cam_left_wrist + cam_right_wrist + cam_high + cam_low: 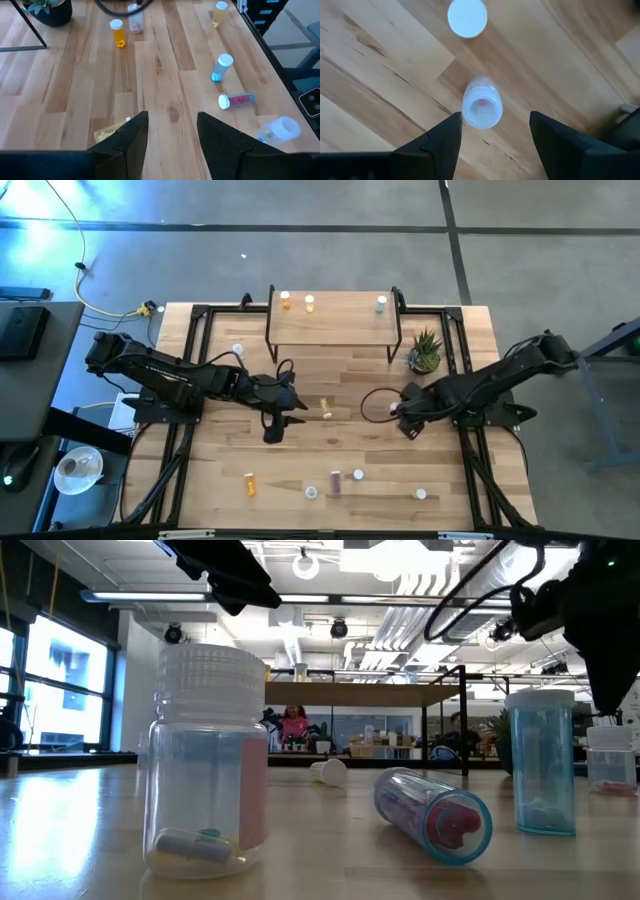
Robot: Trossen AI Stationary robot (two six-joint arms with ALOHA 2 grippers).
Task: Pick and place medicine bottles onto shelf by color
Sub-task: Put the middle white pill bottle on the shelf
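Observation:
The shelf (330,320) stands at the far middle with two orange bottles (286,301) and one bluish bottle (381,304) on top. My left gripper (172,122) is open, well above the table's middle (293,410). A yellow bottle (112,131) lies on its side close beside one finger; it also shows in the high view (326,408). My right gripper (495,125) is open and points down at right of middle (403,420), above an upright pale bottle (481,107). A white-capped orange bottle (467,17) stands beyond that one.
Several bottles sit near the front edge: an orange one (250,483), a purple one (336,481) and a white one (421,494). Another stands at the far left (237,351). A potted plant (425,352) stands by the shelf's right leg. Black frame rails run along both sides.

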